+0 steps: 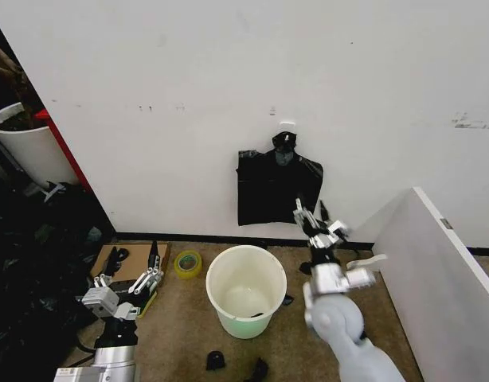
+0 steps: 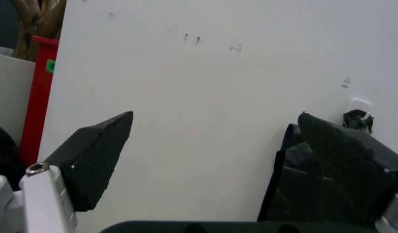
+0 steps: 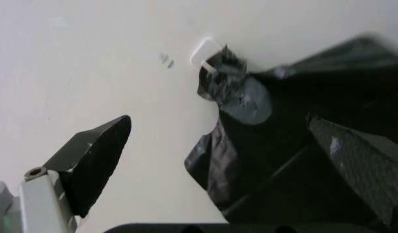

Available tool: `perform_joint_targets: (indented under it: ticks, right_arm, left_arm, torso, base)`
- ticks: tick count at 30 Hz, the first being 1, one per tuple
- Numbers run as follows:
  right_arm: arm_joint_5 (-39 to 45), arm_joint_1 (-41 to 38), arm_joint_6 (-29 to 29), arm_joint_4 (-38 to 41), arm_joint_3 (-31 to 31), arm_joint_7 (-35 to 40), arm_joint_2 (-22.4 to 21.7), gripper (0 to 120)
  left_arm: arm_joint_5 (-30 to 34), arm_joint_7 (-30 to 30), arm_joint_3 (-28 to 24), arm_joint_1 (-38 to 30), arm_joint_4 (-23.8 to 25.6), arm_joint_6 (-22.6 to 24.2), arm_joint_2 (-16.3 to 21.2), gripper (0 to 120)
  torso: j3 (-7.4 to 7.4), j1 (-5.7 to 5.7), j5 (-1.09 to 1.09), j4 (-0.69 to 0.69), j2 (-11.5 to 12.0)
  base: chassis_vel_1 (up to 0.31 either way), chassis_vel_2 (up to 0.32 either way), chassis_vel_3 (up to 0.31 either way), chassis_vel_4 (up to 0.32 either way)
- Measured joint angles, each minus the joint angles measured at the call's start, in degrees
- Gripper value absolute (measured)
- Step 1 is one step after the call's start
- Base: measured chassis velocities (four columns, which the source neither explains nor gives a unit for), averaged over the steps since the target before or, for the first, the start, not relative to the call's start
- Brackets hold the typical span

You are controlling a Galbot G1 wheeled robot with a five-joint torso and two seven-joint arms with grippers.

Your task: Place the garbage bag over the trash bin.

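Against the white wall [image 1: 189, 87] hangs the garbage bag [image 1: 272, 191], a glossy black film sheet with soft creases, its knotted top caught on a small white hook [image 1: 287, 127]. Below it on the floor stands the trash bin [image 1: 246, 290], round, cream-white, faintly green at the base. The right end effector [image 1: 310, 213] is raised just before the bag, fingers spread, gripping nothing; the left end effector [image 1: 127, 274] waits equally high, released.

Black garbage bag [image 1: 275, 188]; cream-white trash bin [image 1: 246, 291], green-tinted base; yellow tape roll [image 1: 188, 263]; white wall [image 1: 228, 87].
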State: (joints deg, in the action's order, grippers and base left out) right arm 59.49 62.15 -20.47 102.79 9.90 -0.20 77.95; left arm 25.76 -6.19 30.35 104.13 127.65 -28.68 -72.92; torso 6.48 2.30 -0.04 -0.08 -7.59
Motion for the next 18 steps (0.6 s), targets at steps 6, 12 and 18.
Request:
perform_joint_targets:
  ticks: [6,12,18]
  right_arm:
    - [5.5,-9.3,2.9,-9.2,-1.2,1.1,2.6,100]
    - [7.8,-17.0,4.9,-16.8,0.0,2.5,5.7,100]
    - [9.1,-21.0,7.1,-20.7,2.8,5.4,9.0,100]
  left_arm:
    - [-1.5,0.1,-0.1,-0.1,-0.7,0.8,-0.3,100]
    - [-1.7,0.1,0.4,-0.3,-1.4,1.2,-0.3,100]
    - [-1.7,0.0,0.7,-0.7,-2.8,1.1,-0.6,100]
  torso:
    - [0.00,0.00,0.01,-0.01,0.0]
    - [0.00,0.00,0.01,0.00,0.0]
    - [0.00,0.00,0.01,-0.01,0.0]
  base:
    - [0.000,0.000,0.000,0.000]
    - [0.000,0.000,0.000,0.000]
    - [0.000,0.000,0.000,0.000]
